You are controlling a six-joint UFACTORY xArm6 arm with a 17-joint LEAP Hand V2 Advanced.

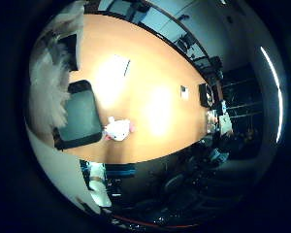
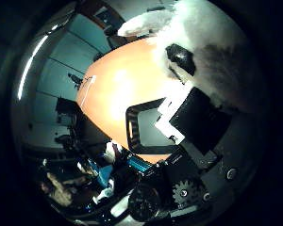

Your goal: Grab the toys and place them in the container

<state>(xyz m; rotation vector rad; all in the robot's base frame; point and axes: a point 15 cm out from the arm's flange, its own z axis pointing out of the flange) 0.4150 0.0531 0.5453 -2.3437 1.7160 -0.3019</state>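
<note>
A white fluffy toy (image 2: 212, 52) lies close against my palm, high above the orange table (image 1: 155, 78). It also shows in the right little finger side palm view (image 1: 47, 87). My right hand (image 2: 193, 118) has its fingers (image 2: 183, 59) curled against the toy. A dark, empty container (image 1: 80, 115) sits on the table below; its rim also shows in the right thumb side palm view (image 2: 134, 122). A small white and pink toy (image 1: 117, 128) lies on the table just beside the container.
Dark devices (image 1: 208, 95) and a small object (image 1: 184, 92) sit at the table's far end. Office chairs (image 1: 170, 180) stand along the table's edge near the container. A blue chair (image 2: 102, 174) stands by the table.
</note>
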